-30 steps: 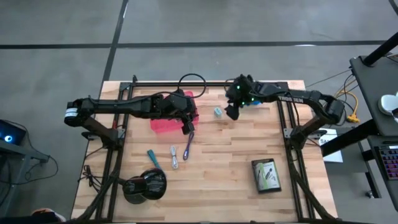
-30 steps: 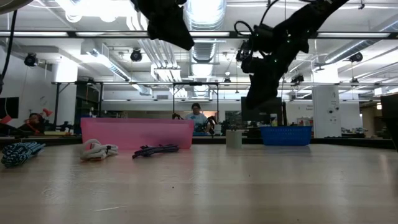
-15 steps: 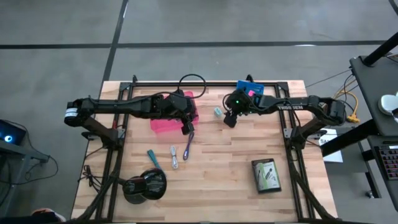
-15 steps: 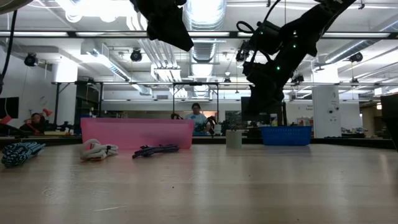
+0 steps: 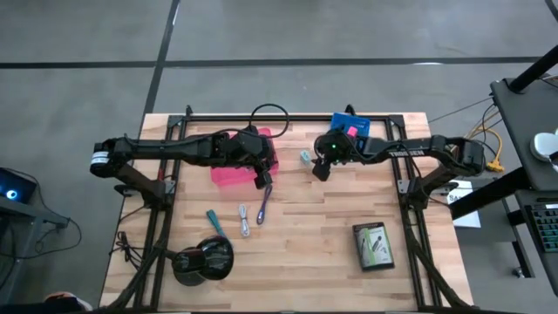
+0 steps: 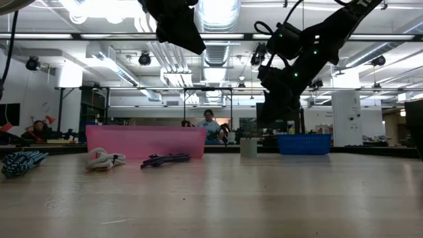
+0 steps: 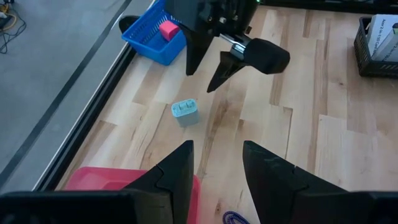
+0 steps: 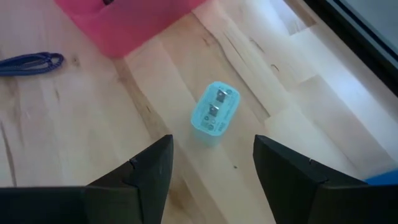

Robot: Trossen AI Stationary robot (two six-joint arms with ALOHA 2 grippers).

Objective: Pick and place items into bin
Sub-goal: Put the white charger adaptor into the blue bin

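My right gripper [image 8: 211, 171] has swung in from the blue bin [image 5: 350, 124] and hangs above the pale teal cube [image 8: 214, 114], jaws apart and empty. This is the approach step; next I must descend and straddle it squarely. My left gripper [image 7: 214, 165] waits by the pink bin [image 5: 235, 172], jaws apart.

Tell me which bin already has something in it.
The blue bin at the table's far edge: a pink cube sits inside it. The pink bin shows nothing visible inside, though the left arm partly covers it.

pink bin [image 7: 127, 180] cut off by edge; left arm hides rest.

Robotics lab, exposed ceiling ducts [image 6: 211, 16], workbenches, wooden table [image 5: 314, 227]
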